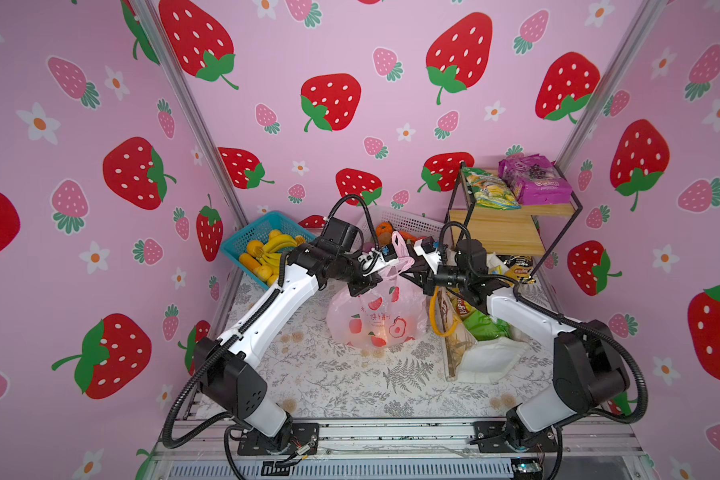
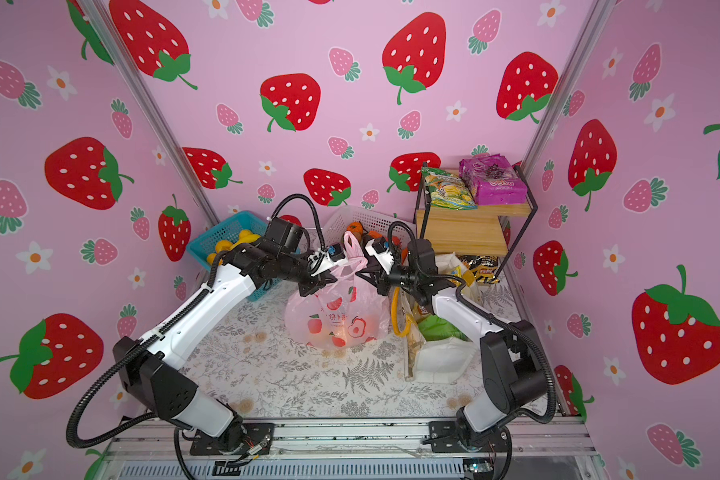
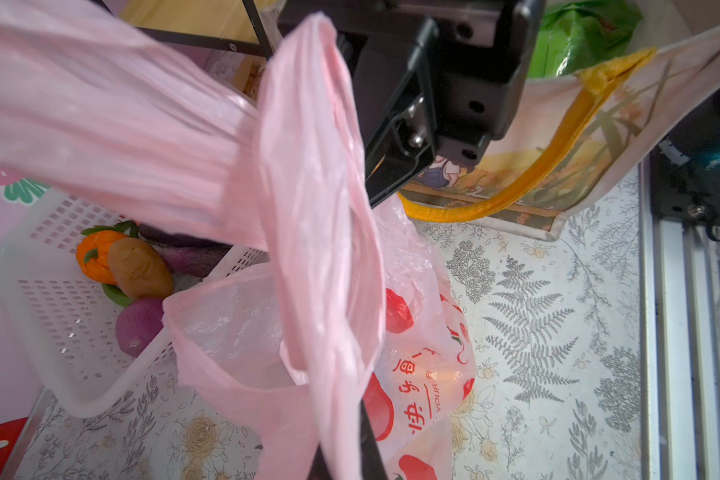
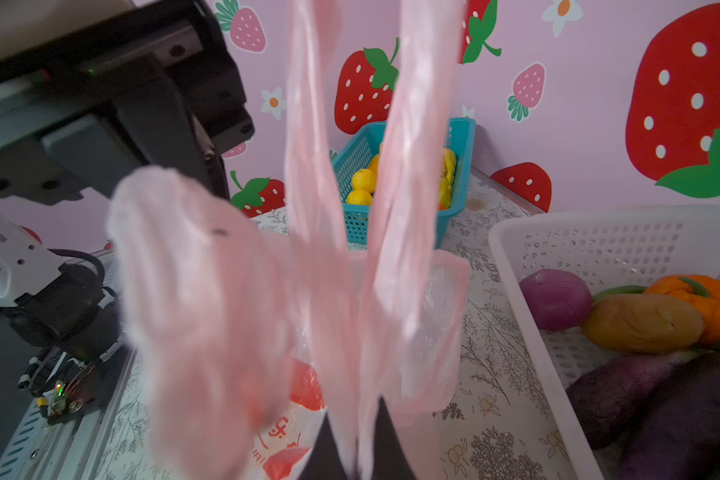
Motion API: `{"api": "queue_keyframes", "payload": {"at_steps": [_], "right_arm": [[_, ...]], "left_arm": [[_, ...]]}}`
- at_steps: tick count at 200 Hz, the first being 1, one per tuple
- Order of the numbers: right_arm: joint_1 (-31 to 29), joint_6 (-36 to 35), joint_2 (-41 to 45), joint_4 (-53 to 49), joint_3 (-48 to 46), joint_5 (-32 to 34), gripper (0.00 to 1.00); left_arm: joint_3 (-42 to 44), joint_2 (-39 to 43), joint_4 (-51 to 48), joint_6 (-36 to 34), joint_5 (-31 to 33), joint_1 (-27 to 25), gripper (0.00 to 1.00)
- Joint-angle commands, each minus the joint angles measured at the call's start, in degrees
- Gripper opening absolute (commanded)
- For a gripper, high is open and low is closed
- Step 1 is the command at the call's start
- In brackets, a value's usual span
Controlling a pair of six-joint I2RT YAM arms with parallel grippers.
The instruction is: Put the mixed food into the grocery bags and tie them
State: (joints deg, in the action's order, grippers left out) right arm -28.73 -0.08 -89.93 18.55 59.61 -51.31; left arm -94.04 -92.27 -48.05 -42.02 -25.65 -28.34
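Note:
The pink grocery bag (image 1: pixel 375 320) (image 2: pixel 337 320) stands mid-table, its loop handles (image 1: pixel 400 251) drawn up and crossed between both grippers. My left gripper (image 1: pixel 381 274) (image 3: pixel 346 457) is shut on one handle strip (image 3: pixel 321 249). From the other side my right gripper (image 1: pixel 412 272) (image 4: pixel 358 453) pinches the other handle strips (image 4: pixel 395 249). The bag's contents are hidden behind its prints. The white tote (image 1: pixel 487 357) (image 3: pixel 599 137) with yellow handles (image 1: pixel 437 316) lies to the right. It holds a bright green packet (image 1: pixel 485 324) (image 3: pixel 582 37) and a yellow crisp packet (image 1: pixel 459 308).
A blue basket (image 1: pixel 242 237) of yellow toy fruit sits back left, and a white basket (image 1: pixel 408 220) (image 4: pixel 558 232) of toy vegetables stands behind the bag. A wooden shelf (image 1: pixel 504 232) at back right carries a purple packet (image 1: pixel 535 178). A black-and-yellow packet (image 1: pixel 516 266) lies beneath it.

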Motion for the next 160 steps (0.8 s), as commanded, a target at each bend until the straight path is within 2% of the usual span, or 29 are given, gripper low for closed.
{"api": "queue_keyframes", "payload": {"at_steps": [1,47,76,117,160], "right_arm": [[-0.2,-2.3,1.8,3.2,-1.7,-4.3,0.12],[-0.3,5.1,2.2,15.0,-4.9,-7.1,0.24],[-1.0,7.0,1.8,17.6,-4.7,-7.3,0.31],[-2.3,7.7,0.9,18.5,-3.6,-6.2,0.32],[-2.7,10.3,0.3,21.0,-3.0,-5.6,0.26]], "left_arm": [[-6.2,-2.5,-8.0,-2.1,-2.0,0.3,0.0],[-11.2,-6.5,-11.9,-4.0,-2.4,0.3,0.0],[-13.2,-7.8,-13.1,-5.0,-2.8,0.2,0.0],[-17.1,-10.5,-15.8,-6.0,-2.9,0.0,0.0],[-19.9,-12.3,-17.5,-6.9,-2.4,-0.2,0.0]]}}
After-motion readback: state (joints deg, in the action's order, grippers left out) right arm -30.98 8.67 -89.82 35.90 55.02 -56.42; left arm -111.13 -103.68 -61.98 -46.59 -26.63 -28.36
